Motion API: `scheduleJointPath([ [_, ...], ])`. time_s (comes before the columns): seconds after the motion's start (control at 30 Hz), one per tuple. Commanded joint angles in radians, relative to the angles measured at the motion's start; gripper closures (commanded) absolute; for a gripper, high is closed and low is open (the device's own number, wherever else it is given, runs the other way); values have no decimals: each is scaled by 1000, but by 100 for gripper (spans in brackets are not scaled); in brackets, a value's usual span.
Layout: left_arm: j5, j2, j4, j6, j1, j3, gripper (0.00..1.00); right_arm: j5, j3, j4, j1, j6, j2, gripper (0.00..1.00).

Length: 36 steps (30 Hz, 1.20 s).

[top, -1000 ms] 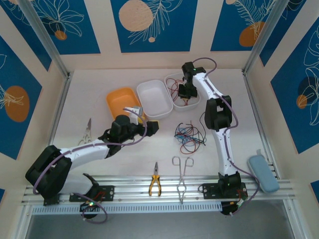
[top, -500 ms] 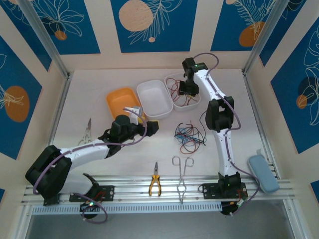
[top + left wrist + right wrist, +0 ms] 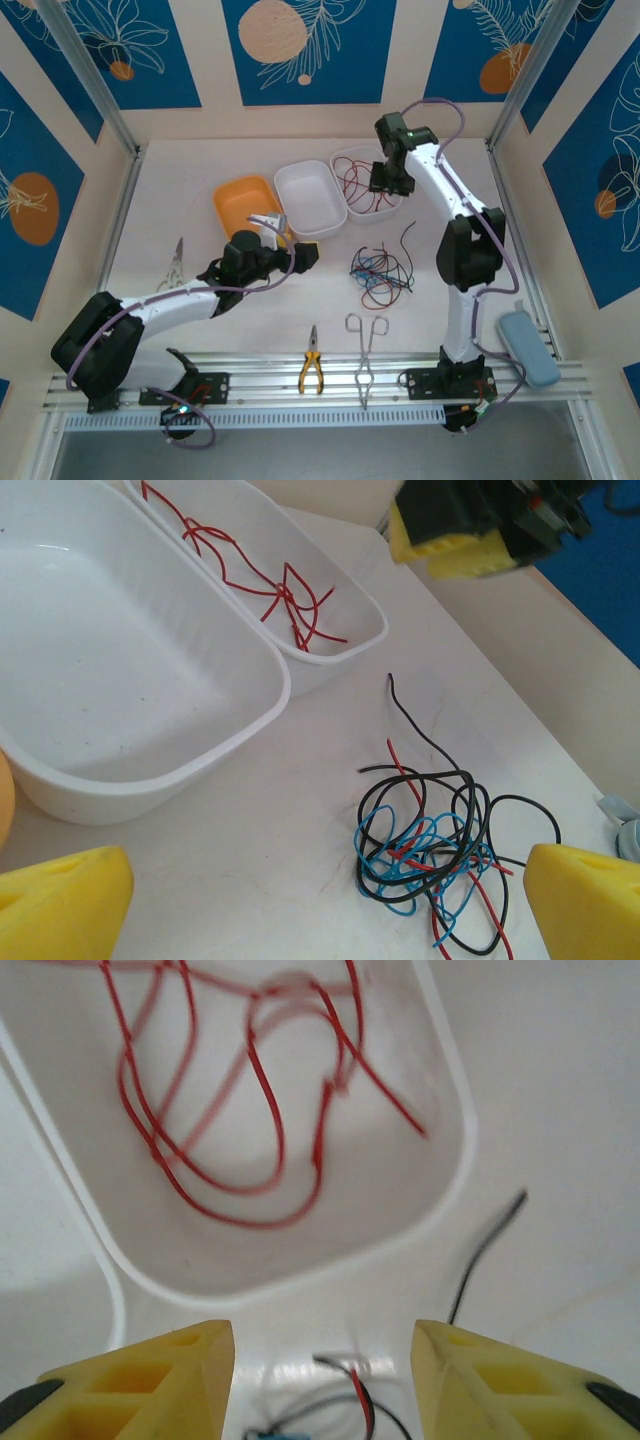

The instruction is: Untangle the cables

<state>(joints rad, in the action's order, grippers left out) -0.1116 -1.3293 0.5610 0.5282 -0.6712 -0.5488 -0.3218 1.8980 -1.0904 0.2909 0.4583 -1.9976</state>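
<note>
Log | cables (image 3: pixel 380 272) tangled on table (image 3: pixel 190 190) | right gripper (image 3: pixel 322 1365) parted, empty, above red-wire tray (image 3: pixel 452 1130); tangle lies toward its base | left gripper (image 3: pixel 325 905) wide apart, empty, facing tangle; we judge it nearer.

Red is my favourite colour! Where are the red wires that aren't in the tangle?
In the top view, the red wires lie in the rightmost white tray, right of the empty white tray and beyond the tangle.

Three bins (image 3: pixel 312 192) (one orange), two forceps (image 3: pixel 366 365) — one each: pliers (image 3: pixel 312 371), case (image 3: pixel 528 348), cable-tangle (image 3: pixel 378 268)
</note>
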Motion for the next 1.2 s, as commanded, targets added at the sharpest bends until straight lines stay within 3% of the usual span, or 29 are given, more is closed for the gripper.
scheduleJointPath([
  [0.0,-26,-11,10,17,9,-31,0,42,-167,63,10,73,166,51],
  [0.17,-40,-26,-2,8,8,-42,0,112,-418,115,18,113,335,53],
  [0.3,-58,-55,-2,3,9,-60,0,134,-525,130,4,116,368,56],
  [0.73,-97,-109,53,45,4,-73,0,124,-546,339,10,45,156,60],
  [0.93,-94,-111,47,45,3,-73,0,106,-517,351,11,36,63,63],
  [1.17,-94,-118,45,46,3,-78,0,110,-544,365,8,44,46,72],
])
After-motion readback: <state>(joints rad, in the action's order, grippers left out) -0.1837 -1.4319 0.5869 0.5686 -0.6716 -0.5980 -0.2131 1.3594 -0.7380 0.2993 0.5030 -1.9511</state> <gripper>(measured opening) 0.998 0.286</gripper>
